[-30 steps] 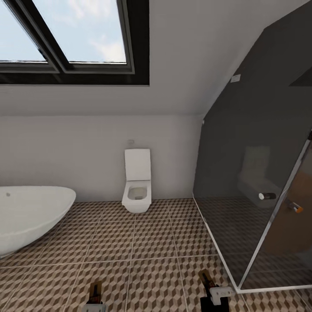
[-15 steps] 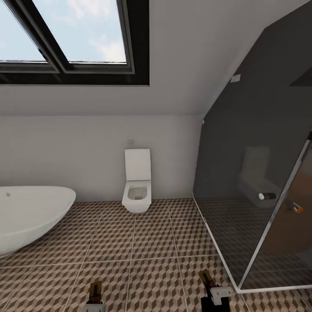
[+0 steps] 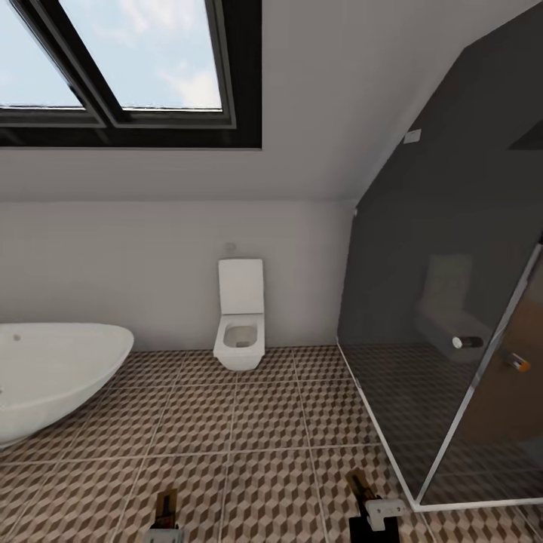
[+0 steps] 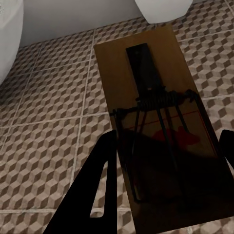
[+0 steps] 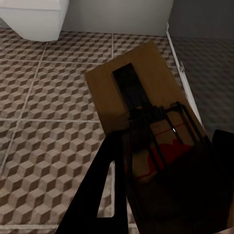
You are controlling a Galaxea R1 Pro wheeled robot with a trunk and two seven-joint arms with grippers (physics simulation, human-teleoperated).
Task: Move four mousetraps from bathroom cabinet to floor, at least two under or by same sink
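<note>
Two mousetraps are held above the bathroom floor (image 3: 264,445), one (image 4: 156,126) pinched in the left pincer (image 4: 165,187), another (image 5: 146,131) in the right pincer (image 5: 165,185), facing a toilet (image 3: 240,317) and bathtub (image 3: 53,377).

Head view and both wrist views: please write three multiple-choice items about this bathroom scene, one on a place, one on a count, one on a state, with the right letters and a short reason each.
1. Where is the toilet?
A. against the back wall
B. inside the shower
C. beside the window

2. How many mousetraps are held?
A. none
B. one
C. two

3. The toilet lid is
A. closed
B. raised
C. missing

Answers:
1 A: it stands against the wall, between the bathtub and the glass shower screen.
2 C: the left gripper holds one mousetrap; the right gripper holds another mousetrap.
3 B: the lid stands upright above the open bowl.
</note>
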